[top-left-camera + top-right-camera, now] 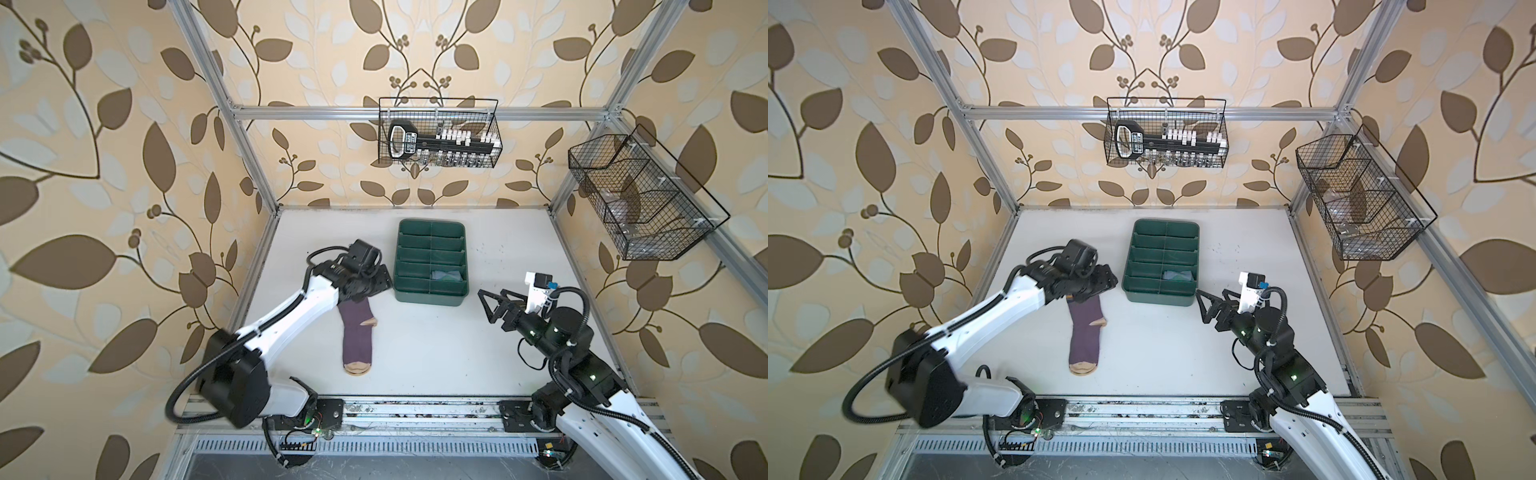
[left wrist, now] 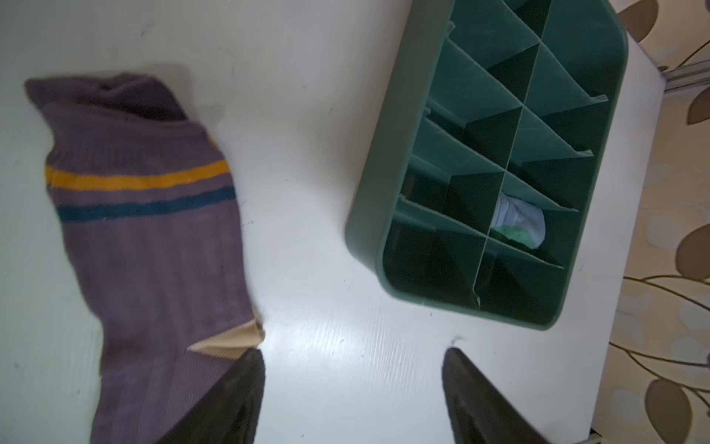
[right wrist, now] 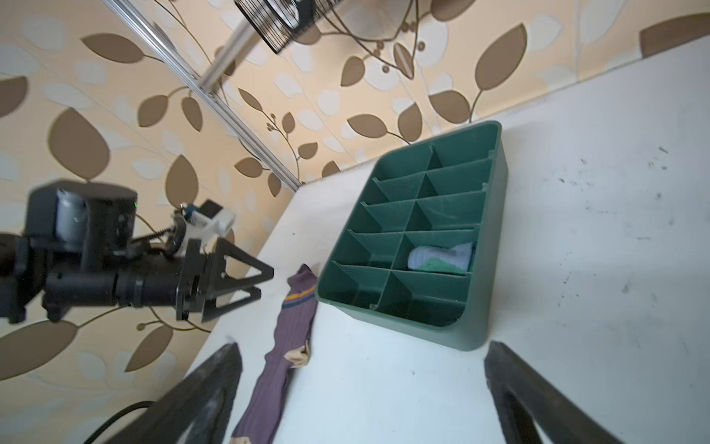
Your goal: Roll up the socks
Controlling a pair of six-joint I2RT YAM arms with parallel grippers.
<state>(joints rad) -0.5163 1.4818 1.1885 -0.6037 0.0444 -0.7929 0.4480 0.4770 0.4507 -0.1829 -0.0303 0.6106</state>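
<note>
A purple sock [image 1: 356,338] [image 1: 1085,338] [image 3: 292,319] with tan heel and toe lies flat and lengthwise on the white table, left of centre. Its orange and navy stripes [image 2: 142,192] show in the left wrist view. My left gripper [image 1: 380,286] [image 1: 1104,282] [image 2: 353,357] [image 3: 267,282] hovers over the sock's cuff end, open, with only bare table between its fingers. The grey-blue sock [image 1: 446,275] [image 1: 1177,275] [image 2: 518,225] [image 3: 442,257], rolled up, sits in a compartment of the green organizer. My right gripper [image 1: 485,306] [image 1: 1201,306] [image 3: 363,346] stands open and empty to the right of the organizer.
The green divided organizer [image 1: 428,298] [image 1: 1158,300] [image 2: 369,215] [image 3: 491,230] stands at the table's middle back, right of the sock. A wire basket [image 1: 438,133] with tools hangs on the back wall. Another wire basket [image 1: 636,199] hangs on the right wall.
</note>
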